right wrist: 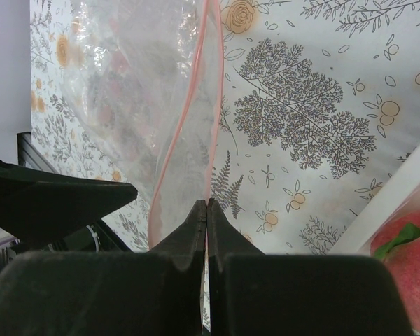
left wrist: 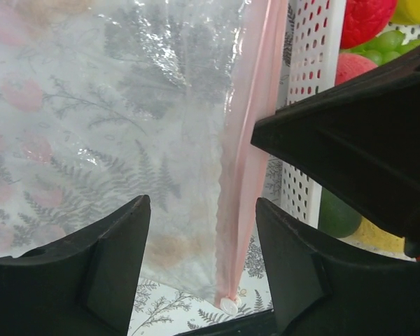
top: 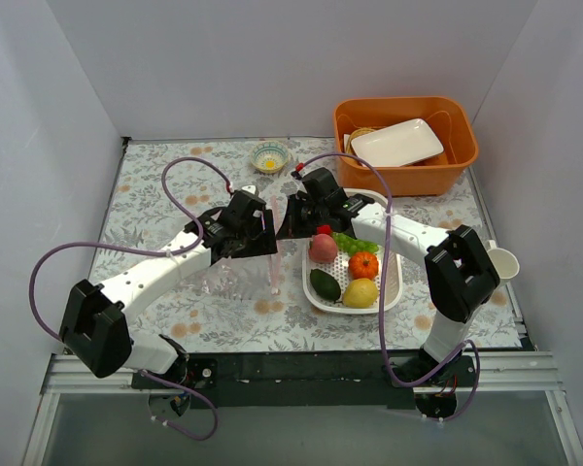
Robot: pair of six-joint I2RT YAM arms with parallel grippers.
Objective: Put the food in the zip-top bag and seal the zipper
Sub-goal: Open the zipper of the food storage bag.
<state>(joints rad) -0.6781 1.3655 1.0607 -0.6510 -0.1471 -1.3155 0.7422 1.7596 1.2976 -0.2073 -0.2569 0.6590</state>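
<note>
The clear zip-top bag point(top: 235, 272) is held up over the floral cloth, left of the white basket point(top: 393, 287). Its pink zipper point(top: 275, 254) runs along the edge nearest the basket. The food sits in the basket: red point(top: 323, 230), pink point(top: 322, 249), green grapes point(top: 356, 243), orange point(top: 363, 264), avocado point(top: 325, 284), yellow point(top: 360, 292). My left gripper point(left wrist: 203, 203) is open and straddles the zipper point(left wrist: 246, 168) above its white slider point(left wrist: 229, 306). My right gripper point(right wrist: 208, 203) is shut on the bag's zipper point(right wrist: 213, 105) at the mouth. The mouth gapes slightly.
An orange tub point(top: 459, 124) holding a white plate point(top: 396, 142) stands at the back right. A small bowl point(top: 270, 156) is at the back middle. A white cup point(top: 503, 262) stands by the right arm. White walls enclose three sides.
</note>
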